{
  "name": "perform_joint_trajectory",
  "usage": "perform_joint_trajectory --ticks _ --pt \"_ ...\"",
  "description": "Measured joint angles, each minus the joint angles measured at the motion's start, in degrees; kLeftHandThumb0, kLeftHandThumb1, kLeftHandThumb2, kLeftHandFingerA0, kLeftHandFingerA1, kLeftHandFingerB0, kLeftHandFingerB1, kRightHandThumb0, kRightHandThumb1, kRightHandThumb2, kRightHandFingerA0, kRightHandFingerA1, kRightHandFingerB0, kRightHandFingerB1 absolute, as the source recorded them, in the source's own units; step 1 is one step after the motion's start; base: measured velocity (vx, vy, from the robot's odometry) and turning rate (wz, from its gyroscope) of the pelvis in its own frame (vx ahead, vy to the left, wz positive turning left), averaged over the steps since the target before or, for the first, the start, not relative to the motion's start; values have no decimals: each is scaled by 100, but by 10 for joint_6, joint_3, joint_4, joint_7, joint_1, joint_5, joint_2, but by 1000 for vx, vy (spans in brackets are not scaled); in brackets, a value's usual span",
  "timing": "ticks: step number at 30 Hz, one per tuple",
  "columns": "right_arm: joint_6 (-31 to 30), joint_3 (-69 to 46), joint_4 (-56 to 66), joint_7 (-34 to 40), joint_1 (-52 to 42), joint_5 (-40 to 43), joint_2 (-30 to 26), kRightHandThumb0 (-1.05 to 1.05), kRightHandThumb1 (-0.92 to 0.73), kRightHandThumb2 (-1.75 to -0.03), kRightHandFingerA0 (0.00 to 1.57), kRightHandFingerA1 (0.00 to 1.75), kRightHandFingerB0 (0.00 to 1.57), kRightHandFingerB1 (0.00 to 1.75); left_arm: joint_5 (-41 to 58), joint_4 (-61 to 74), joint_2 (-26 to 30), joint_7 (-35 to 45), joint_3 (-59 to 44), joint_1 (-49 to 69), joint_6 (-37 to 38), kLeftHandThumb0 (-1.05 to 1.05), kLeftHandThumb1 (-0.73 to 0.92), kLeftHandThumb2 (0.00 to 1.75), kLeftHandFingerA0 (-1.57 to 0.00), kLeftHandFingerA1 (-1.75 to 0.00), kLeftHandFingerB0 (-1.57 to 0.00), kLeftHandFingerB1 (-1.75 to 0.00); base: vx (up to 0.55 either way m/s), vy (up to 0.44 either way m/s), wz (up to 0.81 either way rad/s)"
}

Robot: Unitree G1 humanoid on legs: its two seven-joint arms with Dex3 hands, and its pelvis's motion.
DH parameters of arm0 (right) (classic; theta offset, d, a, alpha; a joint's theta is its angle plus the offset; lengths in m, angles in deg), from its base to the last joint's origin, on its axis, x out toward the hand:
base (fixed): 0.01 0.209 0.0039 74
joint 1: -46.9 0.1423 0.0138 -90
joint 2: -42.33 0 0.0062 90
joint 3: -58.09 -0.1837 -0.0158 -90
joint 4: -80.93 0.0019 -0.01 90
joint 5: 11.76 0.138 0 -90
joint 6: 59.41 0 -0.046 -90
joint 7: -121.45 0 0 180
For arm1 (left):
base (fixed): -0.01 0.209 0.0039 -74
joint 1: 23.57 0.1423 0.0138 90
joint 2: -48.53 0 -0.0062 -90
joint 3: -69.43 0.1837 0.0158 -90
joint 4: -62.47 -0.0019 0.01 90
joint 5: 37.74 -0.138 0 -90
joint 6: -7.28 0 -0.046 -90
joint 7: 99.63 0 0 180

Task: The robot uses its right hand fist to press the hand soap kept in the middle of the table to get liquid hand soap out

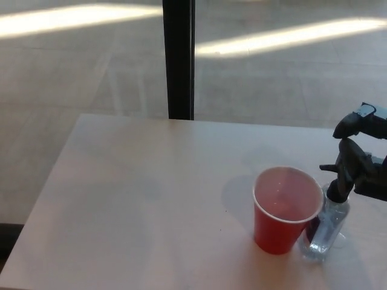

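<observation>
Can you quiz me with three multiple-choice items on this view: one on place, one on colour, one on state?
1. Where does the clear plastic soap bottle with the black pump stand?
A. right beside the cup, on its right in the picture
B. at the table's far left corner
C. inside the cup

2. What colour is the plastic cup outside?
A. blue
B. red
C. green

3. Where is the robot's black right hand?
A. flat on the pale table
B. inside the cup
C. over the pump head

Answers:
1 A: the bottle sits against the cup's right side.
2 B: its wall is red, with a white rim.
3 C: the hand is at the pump top.
</observation>
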Motion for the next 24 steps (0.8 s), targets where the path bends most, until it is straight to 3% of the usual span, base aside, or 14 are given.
perform_joint_trajectory --ticks 2,7,8,10,11,15,16,17,24 --pt "11 8 -5 -4 -3 -6 -2 -25 -62 -111 101 175 66 166 0 2 0 0 2 0 0 -50 76 62 -75 -59 -58 -50 0 0 0" --pt "33 28 -12 -14 -6 -20 -18 -26 -63 -108 100 175 66 166 1 2 1 0 4 -2 0 -49 76 62 -74 -63 -58 -54 0 0 0" --pt "39 32 -14 -16 -6 -25 -21 -26 -62 -110 99 175 76 153 1 2 1 0 4 -3 0 -49 76 62 -72 -61 -54 -51 0 0 0" --pt "46 35 -18 -20 -6 -28 -24 -26 -61 -110 98 175 76 154 2 2 3 0 3 -4 0 -49 76 62 -69 -59 -53 -50 0 0 0" --pt "48 36 -18 -21 -6 -28 -25 -25 -63 -105 100 175 67 165 2 2 3 0 3 -4 0 -48 76 62 -70 -58 -53 -49 0 0 0" --pt "56 39 -25 -30 -8 -31 -40 -22 -62 -109 99 175 68 167 2 5 11 0 3 -6 0 -49 76 62 -69 -57 -54 -49 0 0 0" --pt "59 39 -28 -32 -8 -31 -42 -24 -63 -108 97 175 73 157 2 5 11 0 3 -6 0 -50 76 62 -69 -58 -55 -49 0 0 0" --pt "60 39 -30 -34 -8 -31 -42 -23 -64 -104 100 175 67 168 3 5 12 0 3 -7 0 -50 76 62 -71 -59 -56 -49 0 0 0" --pt "66 38 -36 -41 -14 -25 -39 -25 -63 -107 96 175 61 166 3 5 13 0 3 -8 0 -50 77 63 -74 -62 -60 -53 0 0 0"
